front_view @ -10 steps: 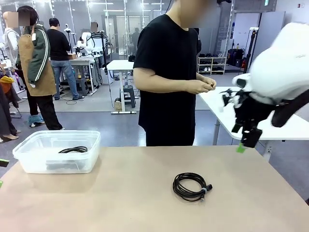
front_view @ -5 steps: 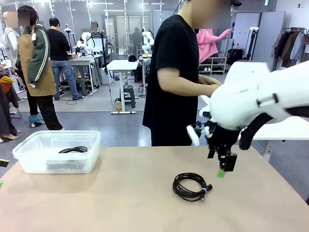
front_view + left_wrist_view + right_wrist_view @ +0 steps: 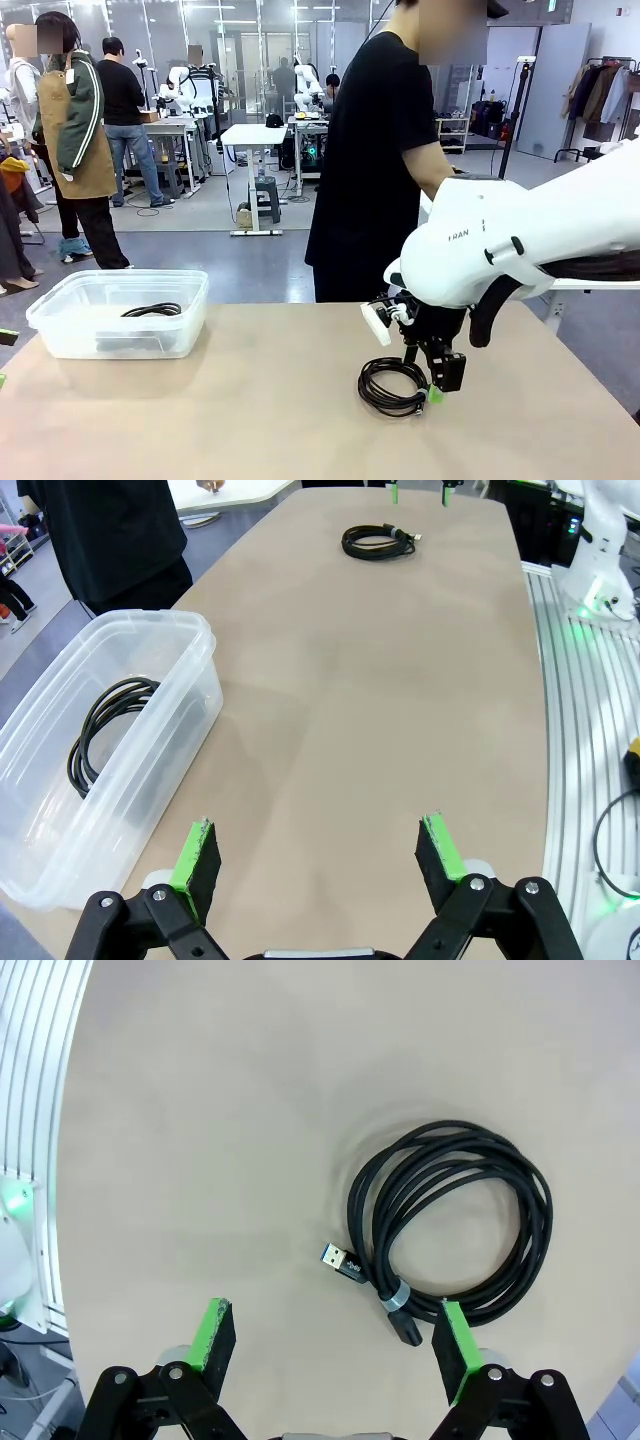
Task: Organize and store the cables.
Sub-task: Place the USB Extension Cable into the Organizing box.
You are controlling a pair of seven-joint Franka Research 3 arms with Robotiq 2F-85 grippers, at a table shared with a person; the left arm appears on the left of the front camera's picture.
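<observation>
Hovering low over the table (image 3: 250,420), the right hand (image 3: 428,385) is held with its two fingers spread wide and nothing gripped between them. A black cable (image 3: 392,386), wound into a round coil, is laid flat on the table, a little toward the right edge from the middle. In the front view one green pad (image 3: 434,395) is seen at the coil's right side. No contact is made.

In the right wrist view the right hand (image 3: 333,1332) is pointed down at the table. The cable (image 3: 450,1225) is found ahead of it, offset toward one finger. The coil is bound by a grey tie (image 3: 394,1297). A USB plug (image 3: 338,1258) with a blue insert is extended from the coil toward the left of the view.

The left hand (image 3: 318,855) is likewise spread and empty, and is held above the table near its left edge.

A clear plastic container (image 3: 60,335) is placed at the far left corner of the table. A second cable (image 3: 152,310), also coiled, is laid on its bottom. In the left wrist view this second cable (image 3: 80,752) is seen through the open top of the container (image 3: 190,630).

A person (image 3: 375,150) in a black T-shirt is positioned at the far edge of the table.
</observation>
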